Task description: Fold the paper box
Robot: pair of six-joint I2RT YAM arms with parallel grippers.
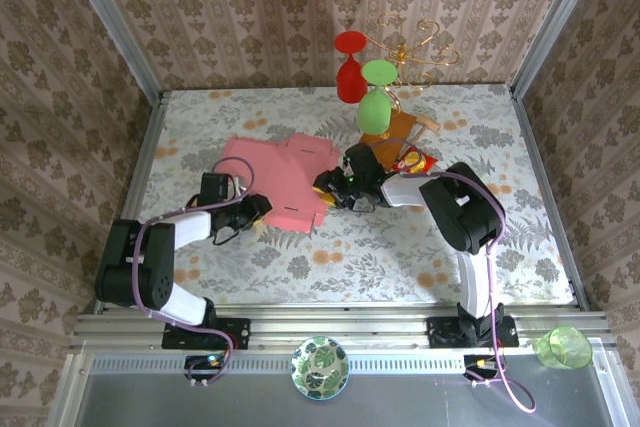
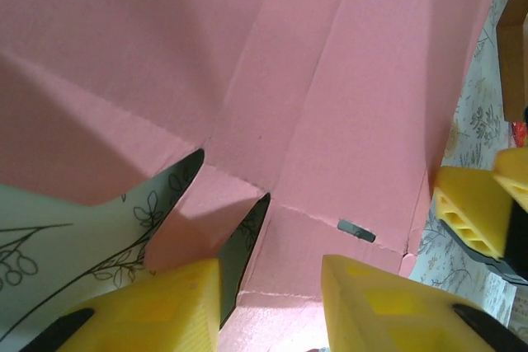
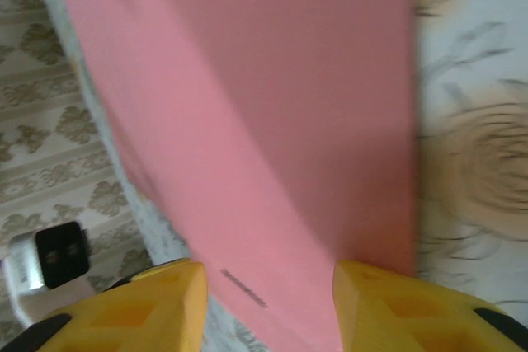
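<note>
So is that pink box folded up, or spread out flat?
Spread out. The pink box lies as an open sheet on the table, creases and flaps showing, no walls standing.

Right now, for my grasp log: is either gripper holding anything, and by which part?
Nothing looks gripped: left gripper and right gripper both stand open, each straddling an edge of the paper box.

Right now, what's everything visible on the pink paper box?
The paper box is a pink die-cut sheet of thin cardboard, unfolded, lying mostly flat on the floral table. Crease lines and notched flaps show; one small tab near the left gripper looks bent up. That gripper sits at its near-left edge, the right gripper at its right edge, jaws apart around the sheet; contact unclear.
</note>
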